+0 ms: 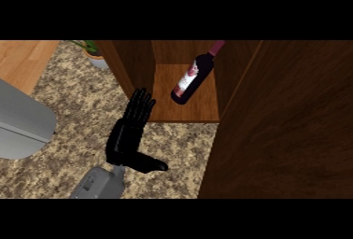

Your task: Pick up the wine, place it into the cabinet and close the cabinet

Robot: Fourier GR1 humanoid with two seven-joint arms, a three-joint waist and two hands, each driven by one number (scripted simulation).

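Left robot hand (128, 136) flat | wine (190, 81) tilted, neck toward upper right

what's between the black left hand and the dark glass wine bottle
Only bare light-brown wooden cabinet shelf separates the left hand from the wine bottle, in the head view.

The speckled counter (76, 88) carries the wooden cabinet (289, 130), whose shelf (196, 111) holds the wine bottle (189, 81).

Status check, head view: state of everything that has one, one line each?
cabinet: open
cabinet door: swung open, at the right
wine bottle: inside the cabinet, not held
left hand: open, fingers straight, holding nothing
right hand: not in view
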